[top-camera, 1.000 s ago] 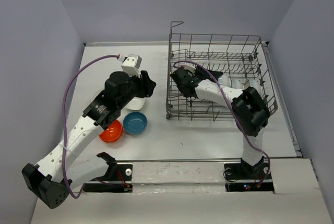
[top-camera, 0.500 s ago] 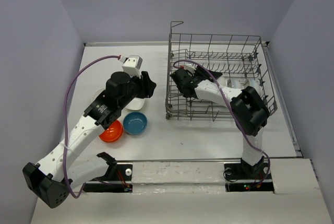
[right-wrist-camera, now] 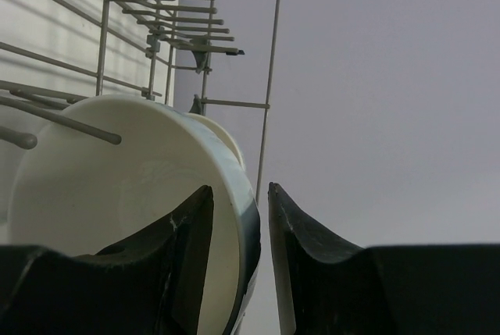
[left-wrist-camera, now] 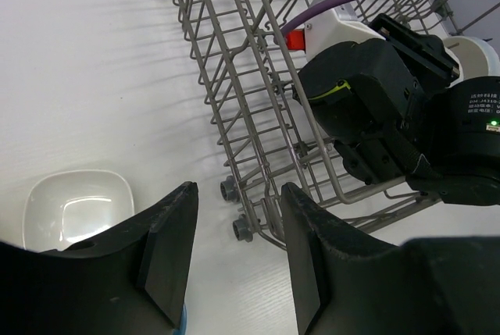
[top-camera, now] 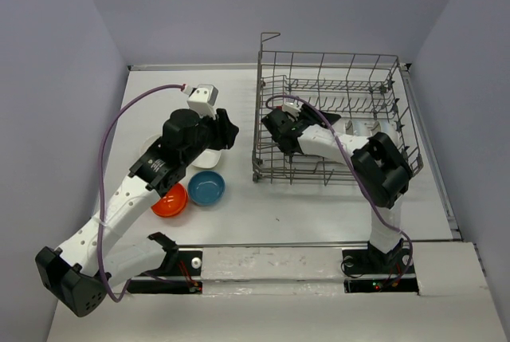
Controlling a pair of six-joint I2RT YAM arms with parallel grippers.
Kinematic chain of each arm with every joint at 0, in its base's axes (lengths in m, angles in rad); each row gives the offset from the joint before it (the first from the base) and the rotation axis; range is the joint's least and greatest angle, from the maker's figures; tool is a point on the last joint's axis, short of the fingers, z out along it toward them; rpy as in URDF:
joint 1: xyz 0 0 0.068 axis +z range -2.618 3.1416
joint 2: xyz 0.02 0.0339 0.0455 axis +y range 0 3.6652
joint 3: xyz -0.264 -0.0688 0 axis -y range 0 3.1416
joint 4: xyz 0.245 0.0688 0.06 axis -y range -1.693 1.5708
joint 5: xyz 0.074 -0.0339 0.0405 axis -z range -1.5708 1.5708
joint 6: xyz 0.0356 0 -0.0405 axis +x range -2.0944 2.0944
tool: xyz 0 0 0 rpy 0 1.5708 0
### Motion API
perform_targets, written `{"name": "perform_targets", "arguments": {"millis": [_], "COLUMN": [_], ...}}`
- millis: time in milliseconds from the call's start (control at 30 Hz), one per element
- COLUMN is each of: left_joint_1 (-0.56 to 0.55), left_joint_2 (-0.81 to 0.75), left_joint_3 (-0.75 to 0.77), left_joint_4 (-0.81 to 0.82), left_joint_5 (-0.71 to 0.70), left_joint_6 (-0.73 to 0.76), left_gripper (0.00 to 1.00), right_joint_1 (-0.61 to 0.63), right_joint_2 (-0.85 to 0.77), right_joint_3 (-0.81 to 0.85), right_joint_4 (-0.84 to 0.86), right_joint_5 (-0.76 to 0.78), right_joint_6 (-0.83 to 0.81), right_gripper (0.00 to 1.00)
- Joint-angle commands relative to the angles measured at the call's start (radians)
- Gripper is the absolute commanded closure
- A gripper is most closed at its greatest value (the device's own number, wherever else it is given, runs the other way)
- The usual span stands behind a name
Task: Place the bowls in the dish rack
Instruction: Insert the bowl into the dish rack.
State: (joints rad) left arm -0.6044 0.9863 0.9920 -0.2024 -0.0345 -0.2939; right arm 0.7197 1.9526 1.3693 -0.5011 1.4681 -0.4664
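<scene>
Your right gripper (right-wrist-camera: 239, 189) has loosened, jaws parted astride a white bowl (right-wrist-camera: 117, 187) in the dish rack (top-camera: 331, 56). Left gripper (left-wrist-camera: 237, 194) gapes empty.

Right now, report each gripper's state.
Left gripper: open, empty.
Right gripper: open, jaws astride the rim of the white bowl in the dish rack.

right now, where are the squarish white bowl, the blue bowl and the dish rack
squarish white bowl (left-wrist-camera: 76, 208): left wrist view, its inner floor
blue bowl (top-camera: 206, 188): top view, its centre
dish rack (top-camera: 327, 55): top view, far top rail
</scene>
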Motion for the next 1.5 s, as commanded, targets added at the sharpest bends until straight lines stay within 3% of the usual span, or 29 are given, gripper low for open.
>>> {"name": "perform_targets", "arguments": {"millis": [0,467,533,567,600,700,867,1033,1233,1467], "left_joint_1": [0.006,0.011,0.011,0.011,0.011,0.012,0.012,0.014,0.014,0.014], "left_joint_2": [0.003,0.02,0.023,0.026,0.026,0.029,0.028,0.029,0.031,0.038], "left_joint_3": [-0.004,-0.003,-0.003,-0.003,-0.003,-0.003,-0.004,-0.004,-0.004,-0.001], "left_joint_4": [0.044,0.044,0.046,0.046,0.046,0.046,0.043,0.043,0.041,0.037], "left_joint_5": [0.001,-0.001,0.001,0.001,0.002,0.002,-0.004,-0.005,-0.011,-0.03], "left_joint_6": [-0.001,-0.001,-0.001,0.001,-0.001,-0.001,0.002,0.002,0.002,0.004], "left_gripper": [0.44,0.44,0.44,0.44,0.44,0.44,0.44,0.44,0.44,0.44], "right_joint_1": [0.006,0.015,0.015,0.015,0.015,0.015,0.015,0.015,0.015,0.015], "right_joint_2": [0.034,-0.066,-0.048,-0.014,0.0,0.054,-0.01,-0.121,-0.211,-0.351], "right_joint_3": [-0.055,-0.078,0.025,0.086,0.191,0.247,0.203,0.123,0.064,-0.009], "right_joint_4": [-0.039,-0.089,-0.369,-0.492,-0.634,-0.821,-0.801,-0.679,-0.613,-0.447], "right_joint_5": [0.238,0.098,-0.036,-0.104,-0.155,-0.077,-0.163,-0.285,-0.388,-0.619], "right_joint_6": [0.051,0.279,0.549,0.762,0.828,1.033,1.06,0.948,0.902,0.796], "right_gripper": [0.6,0.55,0.53,0.53,0.54,0.56,0.52,0.42,0.41,0.4]}}
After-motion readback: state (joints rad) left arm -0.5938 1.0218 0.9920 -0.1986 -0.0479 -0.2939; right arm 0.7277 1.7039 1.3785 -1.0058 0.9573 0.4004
